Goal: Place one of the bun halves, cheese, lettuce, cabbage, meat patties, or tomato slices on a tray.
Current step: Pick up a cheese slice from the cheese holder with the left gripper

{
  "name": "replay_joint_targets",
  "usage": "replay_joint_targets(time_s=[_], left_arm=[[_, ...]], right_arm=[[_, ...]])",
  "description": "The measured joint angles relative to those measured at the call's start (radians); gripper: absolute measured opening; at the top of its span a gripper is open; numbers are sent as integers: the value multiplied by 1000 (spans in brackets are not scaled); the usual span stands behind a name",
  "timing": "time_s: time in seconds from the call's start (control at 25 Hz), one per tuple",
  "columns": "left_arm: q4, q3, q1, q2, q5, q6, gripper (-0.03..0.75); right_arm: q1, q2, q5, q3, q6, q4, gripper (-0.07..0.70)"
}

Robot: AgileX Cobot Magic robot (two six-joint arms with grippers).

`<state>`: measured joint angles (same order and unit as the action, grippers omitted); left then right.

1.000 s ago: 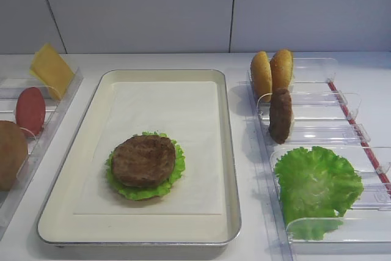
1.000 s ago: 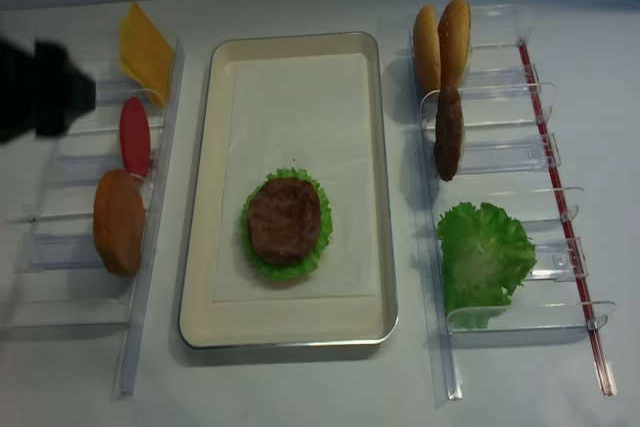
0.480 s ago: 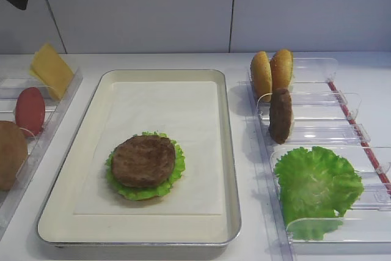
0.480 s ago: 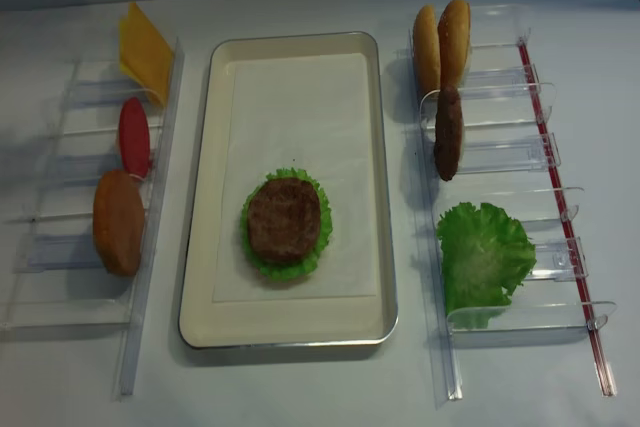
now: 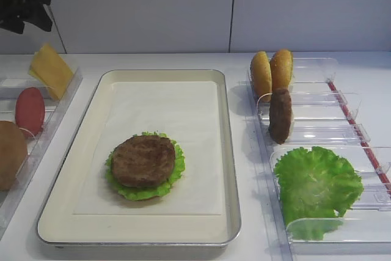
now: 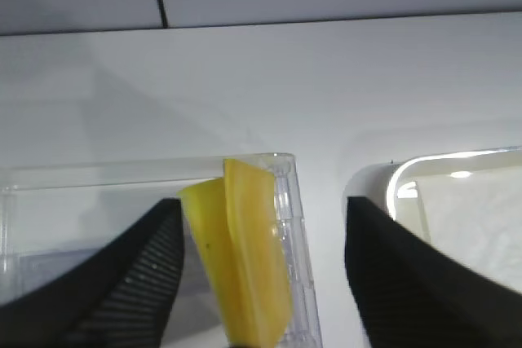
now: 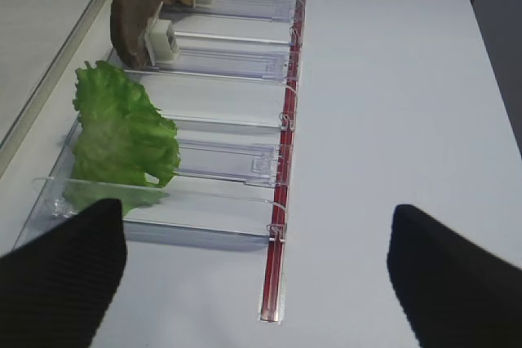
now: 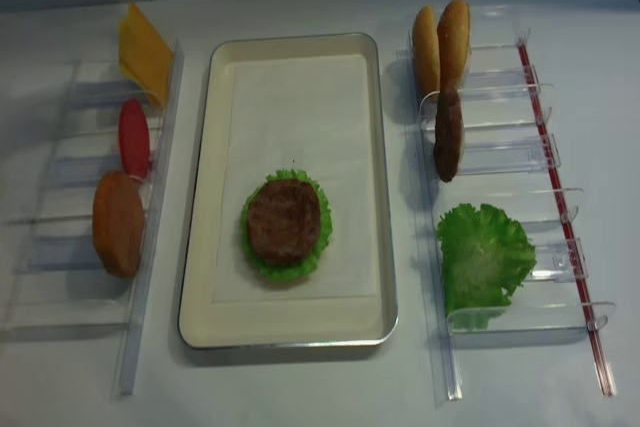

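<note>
Hovering above the cheese [image 6: 249, 258] propped in its bin [image 6: 147, 193] left of the tray [image 5: 227, 151], the left gripper [image 6: 261, 275] is standing open and empty, and is probably risking pinching the bin's wall with the thin slice, while the right gripper [image 7: 257, 275] is idling open.

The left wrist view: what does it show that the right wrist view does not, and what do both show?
Only the left wrist view shows the cheese standing in its clear bin between the open left gripper fingers. Only the right wrist view shows the lettuce, a meat patty and the open right gripper. Both show the white table and a part of the tray.
</note>
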<state>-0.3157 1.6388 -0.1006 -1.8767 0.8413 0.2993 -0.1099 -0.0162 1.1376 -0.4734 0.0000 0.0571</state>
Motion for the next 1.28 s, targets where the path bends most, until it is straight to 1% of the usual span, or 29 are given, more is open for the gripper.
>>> replay_joint_targets(time_s=[0.2,0.36,0.56,0.88,1.04,1.28], left_arm=[[-31,1,0,-39,-24,22,424],[-82,1,0,-67,-26,60,421],[-86,1,8,-82,-26,72,417],[-69,2,11,-89,-18,72,416],[-69,2,13,-89,-10,72,403],[-81,8,17,-96,22,72,379]], right_arm=[[0,0,0,0,0,0,647],[0,0,0,0,0,0,647],[0,0,0,0,0,0,647],[0,0,0,0,0,0,647],[0,0,0,0,0,0,647],[0,0,0,0,0,0,647]])
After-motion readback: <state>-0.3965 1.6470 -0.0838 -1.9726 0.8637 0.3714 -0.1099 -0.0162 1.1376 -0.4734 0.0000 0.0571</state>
